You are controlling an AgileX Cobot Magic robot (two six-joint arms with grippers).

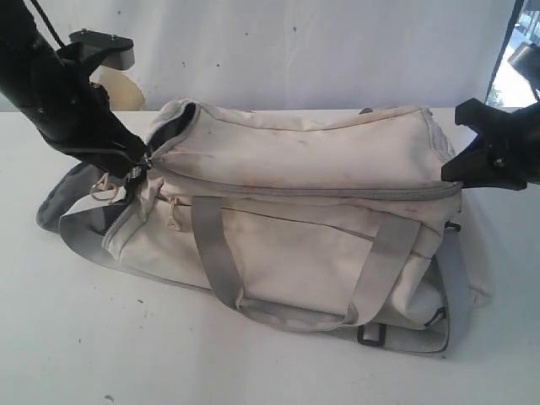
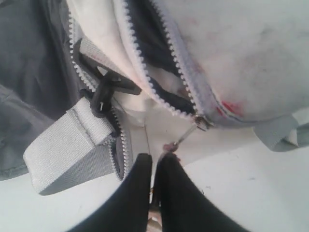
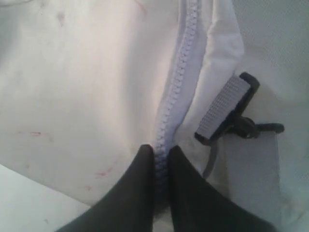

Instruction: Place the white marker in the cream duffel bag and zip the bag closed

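Observation:
The cream duffel bag (image 1: 312, 160) lies on its side across the table. Its top zipper (image 1: 337, 191) looks closed along most of its length, and a short stretch gapes at the left end over dark lining (image 2: 145, 29). At that end my left gripper (image 1: 139, 164) (image 2: 157, 155) is shut on the thin zipper pull (image 2: 186, 136), which hangs from the slider (image 2: 203, 123). My right gripper (image 1: 451, 169) (image 3: 161, 151) pinches the closed zipper tape (image 3: 181, 72) at the bag's right end. The white marker is hidden.
A grey shoulder strap (image 1: 76, 215) trails onto the white table (image 1: 126, 346) at the left, joined by a black clip (image 2: 104, 92). Two grey handles (image 1: 211, 253) hang down the bag's front. A black buckle (image 1: 371, 334) lies under the bag's front edge.

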